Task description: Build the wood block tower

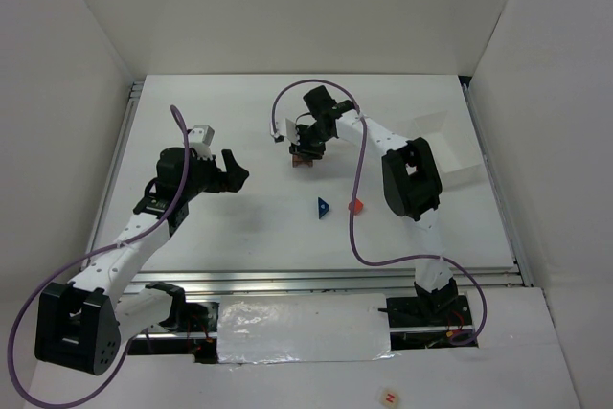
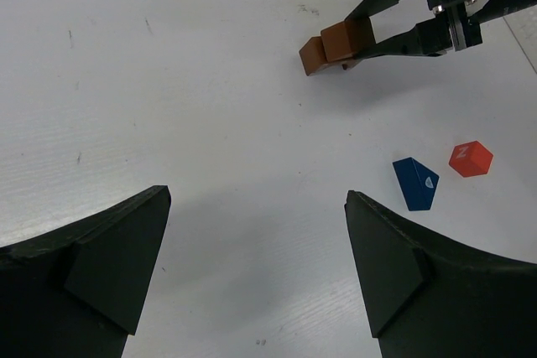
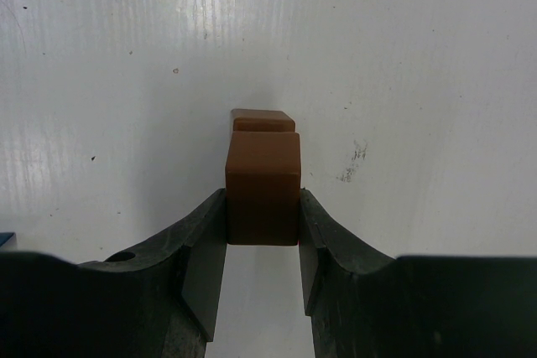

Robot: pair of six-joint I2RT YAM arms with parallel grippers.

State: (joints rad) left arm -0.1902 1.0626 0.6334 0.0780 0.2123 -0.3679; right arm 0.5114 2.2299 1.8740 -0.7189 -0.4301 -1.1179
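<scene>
R pincer (image 3: 263, 200): your rt pincer was clamped on a brown block (image 3: 263, 169), one finger on each side face, tips aimed down at the table (image 1: 239, 227).
Brown block: sat betw. the finger pads, its top face level w/ the tips; from the L wrist view it looked low over the table, above the 2nd brown block.
2nd brown block (image 3: 263, 120): lay just beyond the R pincer's tips, under the held one; contact not clear.
Tower: only these 2 brown pcs were together, at the R pincer; the held one was over the other, but you could not tell if it rested on it as a stack.
L pincer (image 2: 258, 199): your lt pincer stood wide apart, w/ nothing betw. the fingers, above bare table.
Blue wedge (image 2: 415, 182): lay ahead and to the rt of the L pincer, well apart from both pincers.
Red cube (image 2: 470, 158): just beside the wedge, on the side away from the L pincer, not touching it.
White tray (image 1: 448, 146): to the rt of the R pincer, beyond its arm.
</scene>
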